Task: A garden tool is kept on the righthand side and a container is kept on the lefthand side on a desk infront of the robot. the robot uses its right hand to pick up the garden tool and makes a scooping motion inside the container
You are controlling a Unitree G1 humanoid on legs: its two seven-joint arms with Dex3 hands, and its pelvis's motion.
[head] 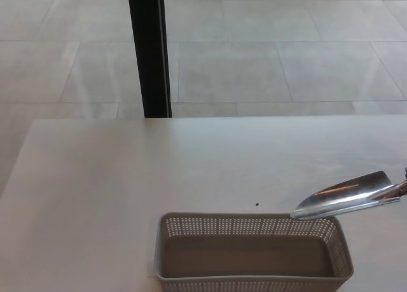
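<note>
Shiny trowel blade (346,195) tip over basket (254,280) rim, hands out of view

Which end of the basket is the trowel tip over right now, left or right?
The right end. The shiny trowel comes in from the picture's right edge, its tip at the basket's back right corner; the left end has nothing over it.
</note>
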